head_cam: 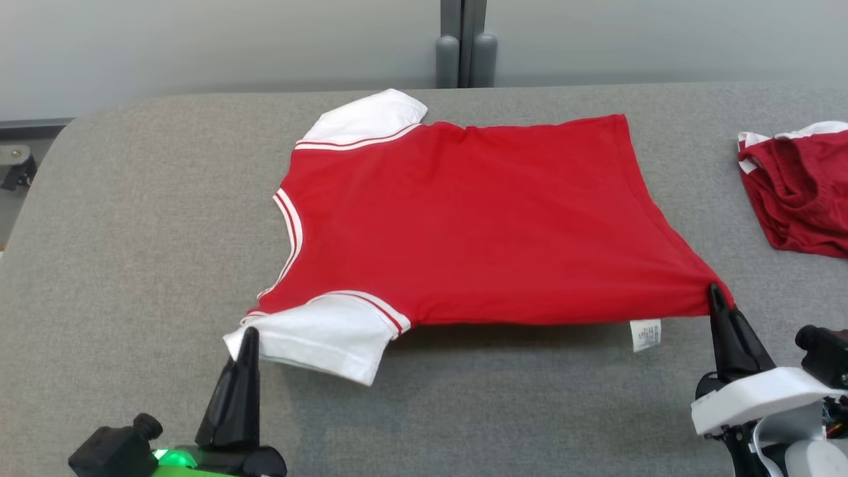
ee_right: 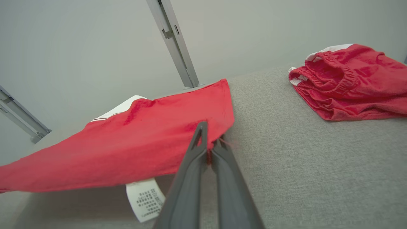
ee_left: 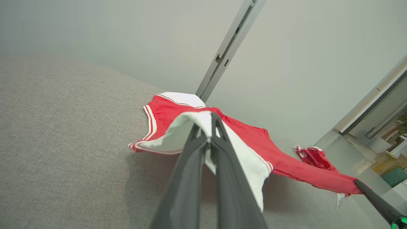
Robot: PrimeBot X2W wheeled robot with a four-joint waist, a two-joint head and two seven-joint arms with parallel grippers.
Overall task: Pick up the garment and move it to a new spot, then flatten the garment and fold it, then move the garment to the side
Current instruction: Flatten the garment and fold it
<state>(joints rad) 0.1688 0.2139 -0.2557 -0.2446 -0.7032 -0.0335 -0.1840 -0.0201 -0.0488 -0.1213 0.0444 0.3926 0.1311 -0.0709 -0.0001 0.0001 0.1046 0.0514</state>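
A grey fabric-covered table (head_cam: 132, 265) spans the view. Crumpled red shorts (head_cam: 798, 199) (white trim, elastic waistband) lie toward the table's right end. Behind the table's far edge, a grey post (head_cam: 466, 43) rises against a pale wall (head_cam: 199, 46).

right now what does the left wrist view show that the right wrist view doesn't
Left wrist view: the left hand shut on the near white sleeve, and the striped neckline. Right wrist view: a second metal rail and the care label's print. Both: the red shirt, the right hand shut on its hem corner, the red shorts, the grey table.
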